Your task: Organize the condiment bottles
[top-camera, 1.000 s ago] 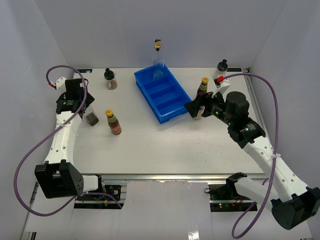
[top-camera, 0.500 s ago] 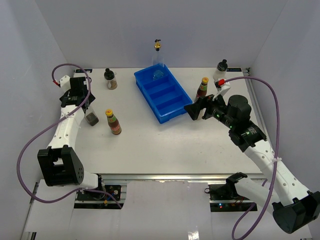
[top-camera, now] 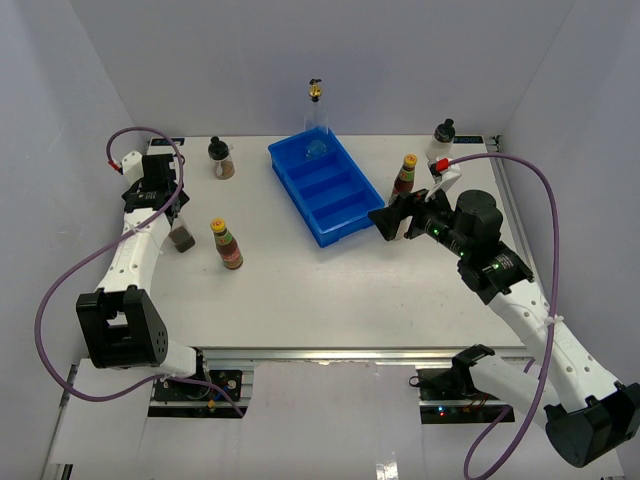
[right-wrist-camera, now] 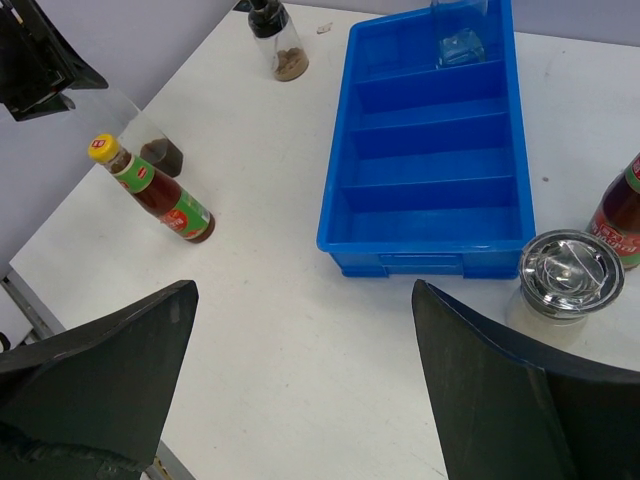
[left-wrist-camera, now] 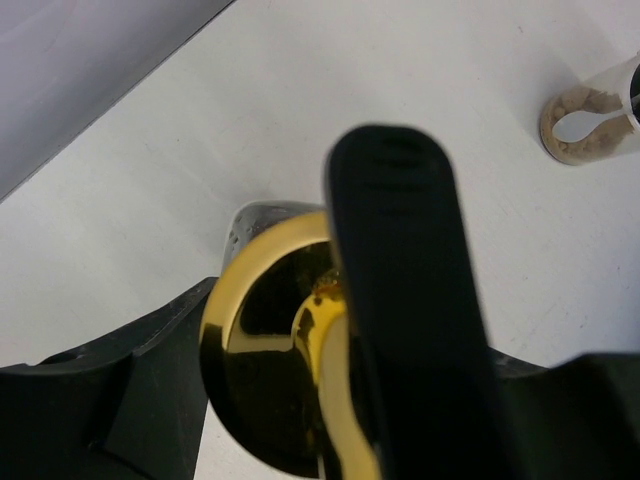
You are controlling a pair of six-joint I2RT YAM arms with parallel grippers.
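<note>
Sorting scene on white tabletop (top-camera: 300, 300) with blue tray (right-wrist-camera: 420, 262).
Left jaws clamped on tilted clear gold-spouted bottle (right-wrist-camera: 158, 154); red sauce bottle (top-camera: 228, 246) nearby; second clear bottle (top-camera: 316, 115) in tray's far compartment; right jaws apart, steel-topped jar (right-wrist-camera: 570, 272) just beside.

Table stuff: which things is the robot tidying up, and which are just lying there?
Tidying: far clear bottle, left clear bottle, left sauce bottle, right sauce bottle, brown jar, white jar, silver-topped jar.
Just there: blue tray, white table.

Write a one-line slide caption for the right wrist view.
Open right gripper hovers before blue plastic tray, steel-lidded glass jar and yellow-capped red sauce bottle on white table.
</note>
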